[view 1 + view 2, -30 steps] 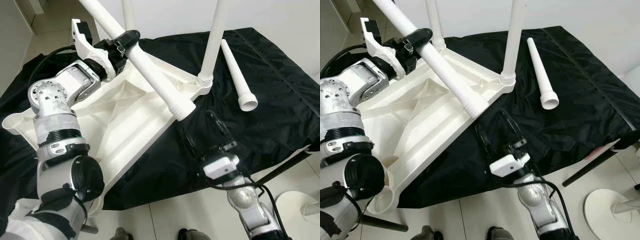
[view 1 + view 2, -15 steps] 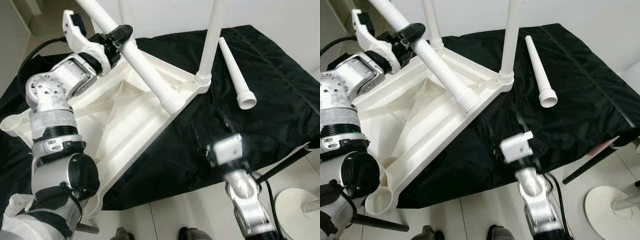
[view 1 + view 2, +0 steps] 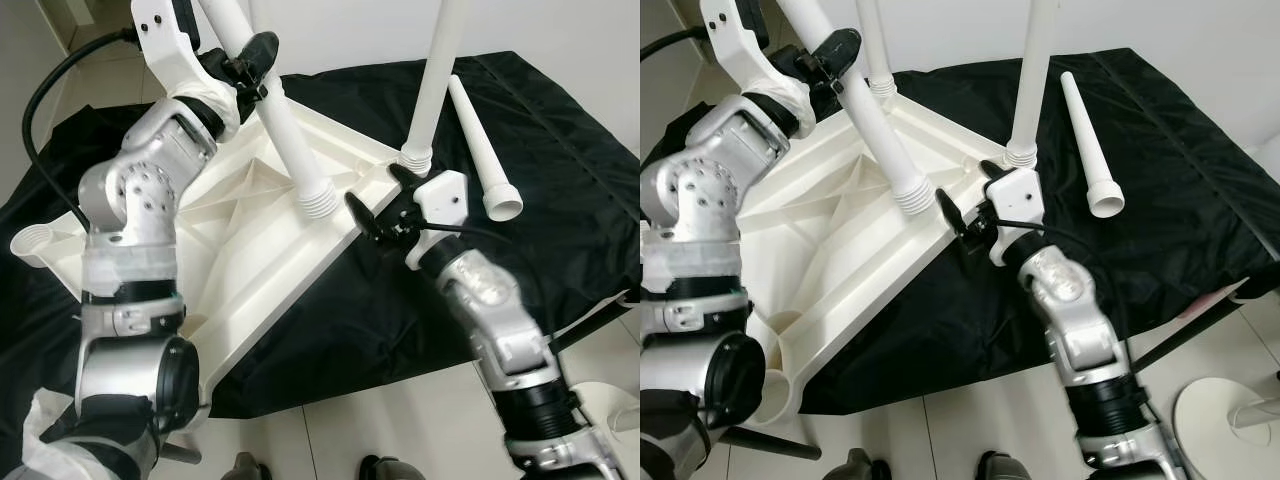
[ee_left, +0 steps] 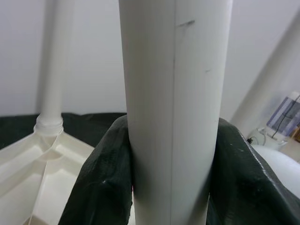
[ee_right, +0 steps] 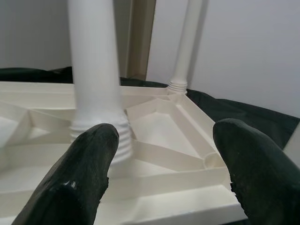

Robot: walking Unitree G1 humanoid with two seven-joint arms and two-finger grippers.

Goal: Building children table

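Note:
The white plastic tabletop (image 3: 250,250) lies upside down on a black cloth (image 3: 560,200). One white leg (image 3: 440,80) stands in its far right corner socket and another (image 3: 872,45) stands at the back. My left gripper (image 3: 250,65) is shut on a third leg (image 3: 285,130), held steeply tilted with its threaded end (image 3: 318,197) just above the tabletop's underside. In the left wrist view both fingers (image 4: 103,178) clasp this leg (image 4: 173,112). My right gripper (image 3: 378,195) is open at the tabletop's right edge, beside that threaded end (image 5: 101,136). A loose leg (image 3: 480,130) lies on the cloth.
Open corner sockets show at the tabletop's left (image 3: 30,245) and near corner (image 3: 770,390). The cloth's front edge drops to a tiled floor (image 3: 330,440). A white round base (image 3: 600,410) stands at lower right. A person's shoes (image 3: 380,468) are at the bottom.
My right gripper moved across the black cloth to the tabletop's right edge. The left gripper swung its leg more upright, and the threaded end moved back over the tabletop.

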